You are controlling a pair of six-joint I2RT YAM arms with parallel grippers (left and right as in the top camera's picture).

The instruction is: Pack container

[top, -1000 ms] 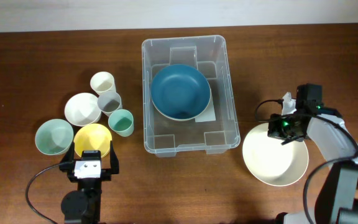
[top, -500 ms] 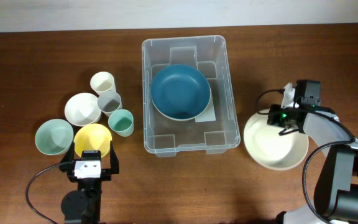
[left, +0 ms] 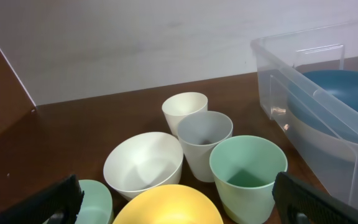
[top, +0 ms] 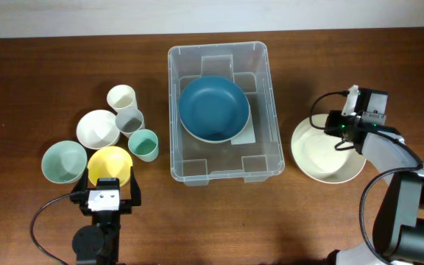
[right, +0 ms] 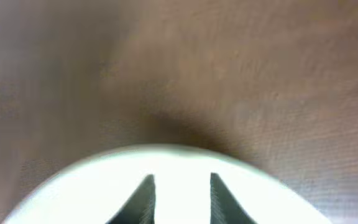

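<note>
The container (top: 219, 171), a clear bin, stands mid-table and holds a blue bowl (top: 213, 108); in the left wrist view the container (left: 272, 81) and blue bowl (left: 340, 87) show at the right. A large cream bowl (top: 322, 158) sits on the table right of the bin. My right gripper (top: 342, 126) hangs over its far rim. In the right wrist view its fingers (right: 143, 199) stand slightly apart above the cream bowl (right: 92, 186), nothing between them. My left gripper (top: 110, 177) is wide open above a yellow bowl (left: 166, 205).
Left of the bin are a white bowl (top: 98, 128), a pale green bowl (top: 63, 161), a cream cup (top: 121, 97), a grey cup (top: 129, 119) and a green cup (top: 143, 144). A pale wall runs along the table's far edge.
My right gripper has moved toward the table's far side with the cream bowl, which now lies lower and flatter. Its jaws have parted from shut. The left arm has not moved.
</note>
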